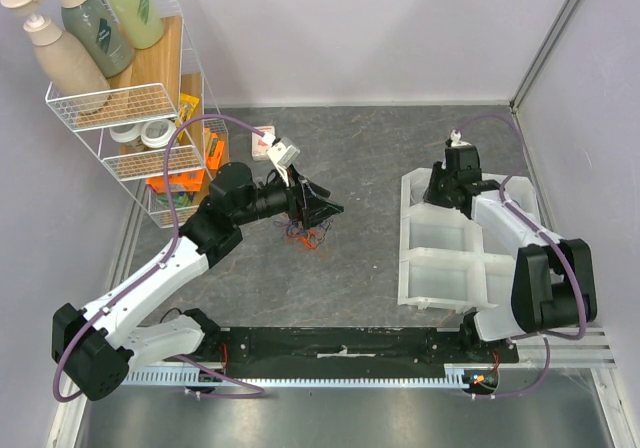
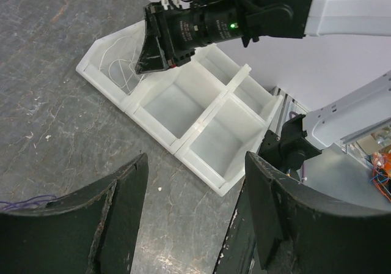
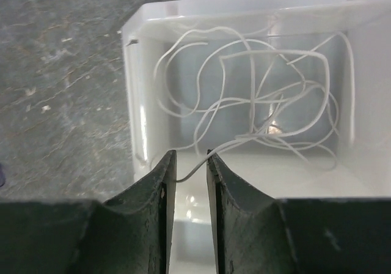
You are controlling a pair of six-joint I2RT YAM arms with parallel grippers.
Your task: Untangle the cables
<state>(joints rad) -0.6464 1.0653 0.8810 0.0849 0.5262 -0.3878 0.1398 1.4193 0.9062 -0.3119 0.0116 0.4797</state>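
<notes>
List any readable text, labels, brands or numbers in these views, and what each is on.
No text can be read in any view.
Pump bottles on the wire rack: label marks, too small to read.
Red-and-white packet by the rack: print too blurred to read.
Wrist views: no text shows on the white bin.

A cable tangle (image 1: 312, 234) lies on the table (image 1: 350, 168) left of the divided tray (image 1: 447, 251), whose far compartment holds more cables (image 3: 275, 53).

Tray (image 3: 137, 103) glossy translucent plastic; table (image 3: 61, 72) matt, scuffed; cables (image 3: 275, 52) smooth.
</notes>
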